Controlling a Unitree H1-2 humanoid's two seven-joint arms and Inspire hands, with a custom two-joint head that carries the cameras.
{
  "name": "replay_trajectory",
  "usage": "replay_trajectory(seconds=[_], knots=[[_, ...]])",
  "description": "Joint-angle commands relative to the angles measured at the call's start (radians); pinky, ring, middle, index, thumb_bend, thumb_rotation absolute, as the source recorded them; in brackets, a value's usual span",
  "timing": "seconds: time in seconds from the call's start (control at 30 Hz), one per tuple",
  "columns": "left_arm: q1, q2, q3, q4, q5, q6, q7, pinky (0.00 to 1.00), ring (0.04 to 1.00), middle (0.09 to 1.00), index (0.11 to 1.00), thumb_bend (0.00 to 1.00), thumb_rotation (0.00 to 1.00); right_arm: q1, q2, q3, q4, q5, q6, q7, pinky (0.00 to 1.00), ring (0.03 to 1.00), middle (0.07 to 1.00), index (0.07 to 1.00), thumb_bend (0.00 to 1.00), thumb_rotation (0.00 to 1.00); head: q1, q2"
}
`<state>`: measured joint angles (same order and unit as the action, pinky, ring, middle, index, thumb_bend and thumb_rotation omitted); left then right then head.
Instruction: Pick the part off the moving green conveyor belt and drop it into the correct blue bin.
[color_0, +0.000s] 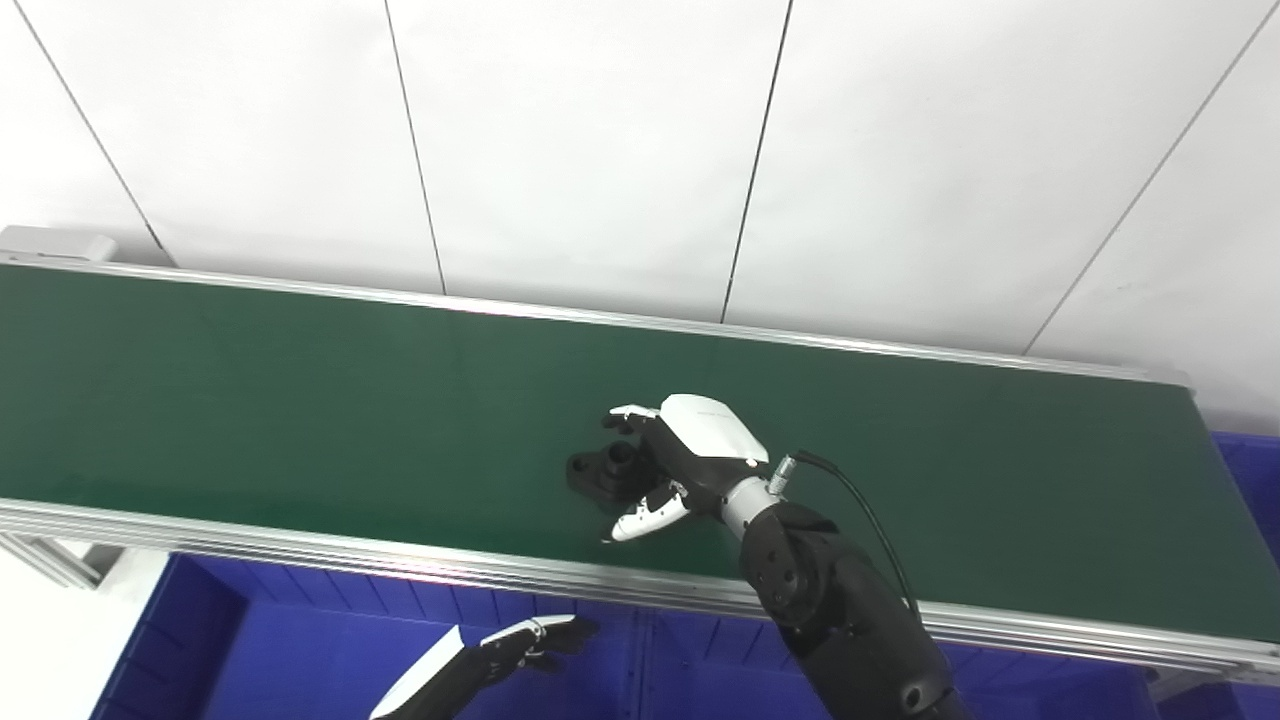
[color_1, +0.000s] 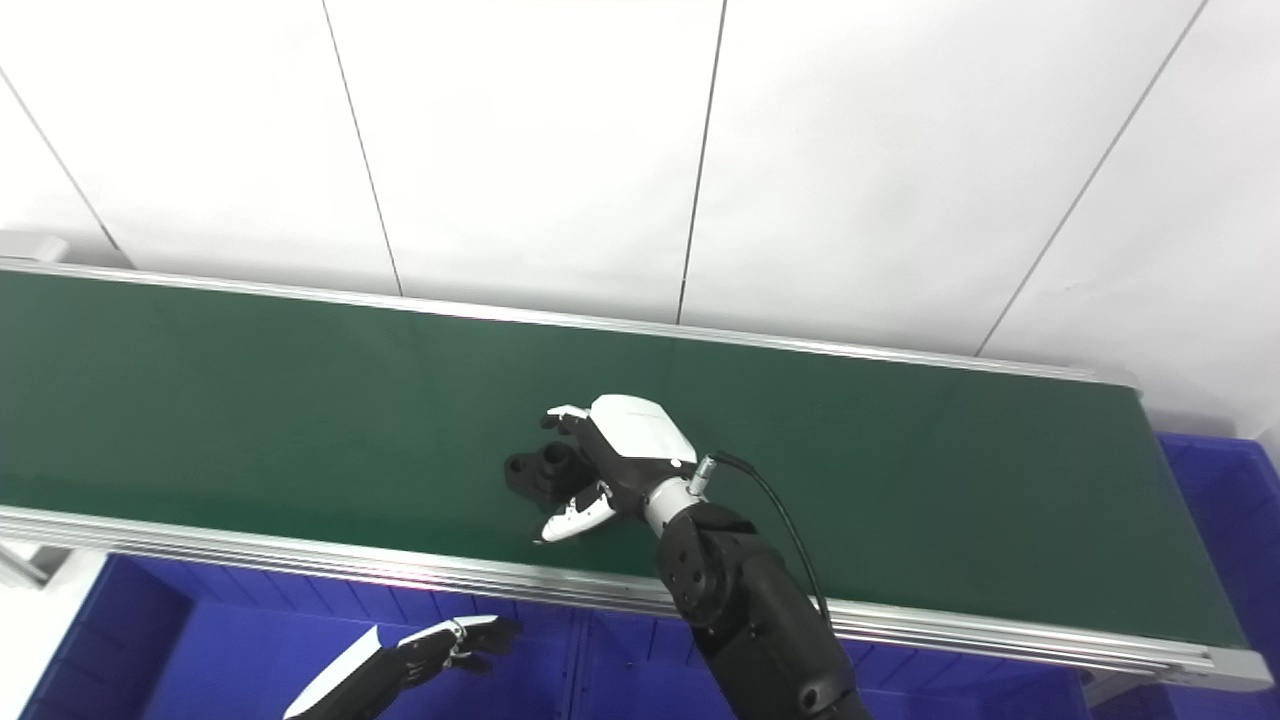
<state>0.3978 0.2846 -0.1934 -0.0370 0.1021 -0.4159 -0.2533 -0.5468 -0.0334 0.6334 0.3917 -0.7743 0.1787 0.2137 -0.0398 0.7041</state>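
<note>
Your right hand (color_0: 690, 455) is reaching over the near rail onto the green conveyor belt (color_0: 300, 400), and its fingers are spread around the black part (color_0: 605, 470). The fingers (color_0: 633, 413) come over the far side and the thumb (color_0: 650, 513) waits on the near side, so the part sits between them. You cannot yet say that the hand has closed on it; it looks like an open cup around the part, and the part lies flat on the belt, in the near half. I judge this posture is chosen because the belt moves: a wide cup lets the part stay inside before you squeeze.

Your left hand (color_0: 530, 640) hangs low, below the belt's edge, over the blue bin (color_0: 280, 650). Its fingers look loosely curled and it holds nothing. It seems kept there only to be out of the way.

A second blue bin (color_0: 1250, 470) shows at the right end of the belt. Which bin is the correct one, these views do not tell.
</note>
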Motion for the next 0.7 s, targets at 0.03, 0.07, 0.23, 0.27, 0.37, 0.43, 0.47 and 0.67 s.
replay_trajectory(seconds=[0.03,0.07,0.23,0.27,0.37,0.43,0.47,0.67], knots=[[0.01,0.008,-0.002,-0.049,-0.017,0.001,-0.008,0.77,0.843,0.877,0.841,0.7,0.37,-0.023,0.002,0.01,0.018,0.004,-0.042,0.004,0.48,0.562,0.569,0.746,0.62,0.01,-0.004,0.009],[0.01,0.007,-0.002,-0.053,-0.022,0.005,-0.009,0.77,0.845,0.878,0.842,0.7,0.37,-0.023,0.001,0.013,0.023,0.003,-0.044,-0.001,0.46,0.54,0.531,0.73,0.59,0.0,-0.011,0.01],[0.013,0.007,-0.002,-0.075,-0.019,0.018,-0.008,0.77,0.845,0.876,0.84,0.7,0.37,-0.021,-0.005,0.025,0.039,0.002,-0.069,-0.031,0.39,0.431,0.481,0.554,0.52,0.0,-0.013,0.025],[0.014,0.006,-0.001,-0.08,-0.014,0.023,-0.006,0.77,0.845,0.876,0.84,0.69,0.37,-0.021,-0.007,0.03,0.042,-0.001,-0.075,-0.039,0.38,0.411,0.486,0.55,0.52,0.0,-0.013,0.025],[0.013,0.003,0.001,-0.089,-0.008,0.031,-0.002,0.76,0.841,0.871,0.833,0.69,0.36,-0.021,-0.012,0.038,0.051,-0.011,-0.095,-0.073,0.37,0.396,0.491,0.536,0.51,0.0,-0.025,0.035],[0.012,0.002,0.0,-0.097,-0.013,0.04,-0.004,0.77,0.842,0.871,0.831,0.69,0.36,-0.019,-0.013,0.039,0.047,-0.011,-0.097,-0.085,0.35,0.389,0.486,0.538,0.51,0.0,-0.029,0.041],[0.011,0.002,0.0,-0.1,-0.017,0.045,-0.006,0.77,0.843,0.871,0.831,0.69,0.36,-0.019,-0.015,0.039,0.046,-0.01,-0.101,-0.088,0.35,0.388,0.484,0.538,0.51,0.0,-0.033,0.044],[0.008,0.002,0.0,-0.12,-0.027,0.076,-0.01,0.77,0.85,0.875,0.833,0.69,0.35,-0.012,-0.03,0.049,0.035,-0.021,-0.116,-0.109,0.32,0.379,0.47,0.543,0.51,0.0,-0.04,0.053]])
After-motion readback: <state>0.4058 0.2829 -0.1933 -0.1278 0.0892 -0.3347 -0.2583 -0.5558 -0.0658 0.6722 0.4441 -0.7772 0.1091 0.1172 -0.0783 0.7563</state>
